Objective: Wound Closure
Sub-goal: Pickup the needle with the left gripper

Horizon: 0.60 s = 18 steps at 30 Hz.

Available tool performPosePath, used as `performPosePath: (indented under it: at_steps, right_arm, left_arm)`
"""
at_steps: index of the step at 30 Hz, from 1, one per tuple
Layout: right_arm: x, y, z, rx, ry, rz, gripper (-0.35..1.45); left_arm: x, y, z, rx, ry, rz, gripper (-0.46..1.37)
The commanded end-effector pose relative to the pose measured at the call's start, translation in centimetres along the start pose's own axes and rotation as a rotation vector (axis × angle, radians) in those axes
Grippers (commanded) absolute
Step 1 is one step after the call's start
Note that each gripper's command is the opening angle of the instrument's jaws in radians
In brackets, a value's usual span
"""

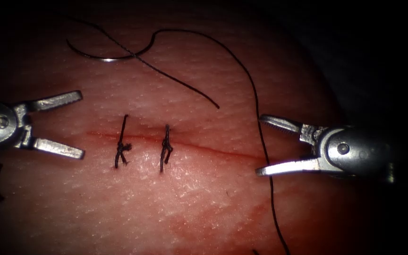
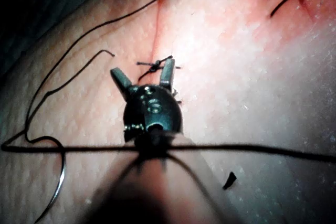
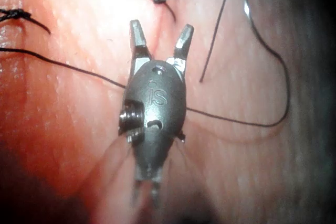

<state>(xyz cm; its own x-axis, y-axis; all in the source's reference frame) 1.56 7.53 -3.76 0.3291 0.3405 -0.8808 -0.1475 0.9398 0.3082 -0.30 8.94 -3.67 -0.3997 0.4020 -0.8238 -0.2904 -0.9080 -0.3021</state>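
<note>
Down at the cut (image 1: 223, 150) both my grippers sit spread and empty: left gripper (image 1: 82, 125) at its left end, right gripper (image 1: 259, 144) at its right, thread (image 1: 256, 101) running past it. Further back, the needle (image 1: 107, 55) lies loose on the tissue (image 1: 204, 198).

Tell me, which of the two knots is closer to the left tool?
The left knot. It sits on the cut nearer the open left tool; the right knot lies further toward the open right tool. Neither tool holds anything.
</note>
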Motion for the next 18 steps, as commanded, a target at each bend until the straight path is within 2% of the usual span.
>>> performPosePath:
  at_steps: [1,10,18]
  right_arm:
    - [0.00,0.00,0.00,0.005,0.000,0.000,1.24]
    - [0.02,-0.03,0.02,0.003,-0.001,0.001,1.25]
    - [0.03,-0.05,0.03,0.002,-0.001,0.001,1.26]
  left_arm:
    - [0.00,-0.02,0.01,0.013,-0.006,-0.002,0.66]
    - [-0.01,-0.31,0.09,0.063,-0.056,-0.018,0.73]
    - [-0.05,-0.55,0.17,0.155,-0.132,0.013,0.68]
